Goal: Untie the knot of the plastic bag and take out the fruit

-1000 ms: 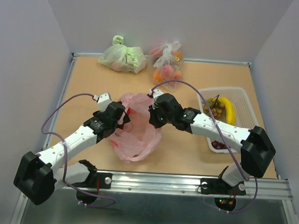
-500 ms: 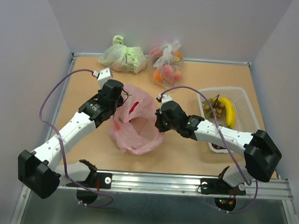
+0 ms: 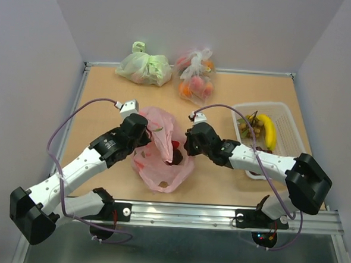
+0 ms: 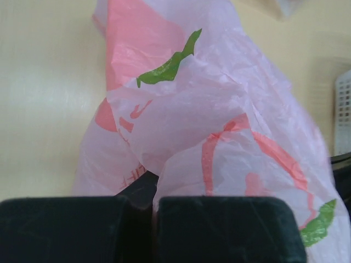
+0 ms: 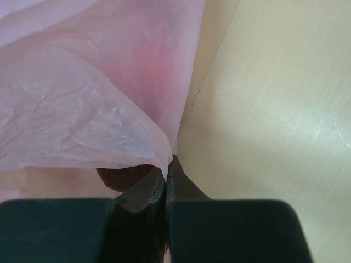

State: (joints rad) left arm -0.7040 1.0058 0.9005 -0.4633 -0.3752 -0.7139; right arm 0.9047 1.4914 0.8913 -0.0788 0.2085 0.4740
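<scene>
- Top external view: the plastic bag [image 3: 161, 169] lies mid-desk [image 3: 106, 97] between the two arms, mouth spread, with no knot showing.
- The left pincer [image 3: 146, 140] is clamped on pink film at the bag's left rim, and the right pincer [image 3: 186, 148] is clamped on its right rim.
- A dark red fruit [image 3: 175, 157] sits in the mouth just left of the right pincer, so the right arm is nearer.
- Reaching in likely means one pincer letting go of the rim.

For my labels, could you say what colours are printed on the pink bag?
The plastic bag carries red and green print; clearest from left wrist.
</scene>
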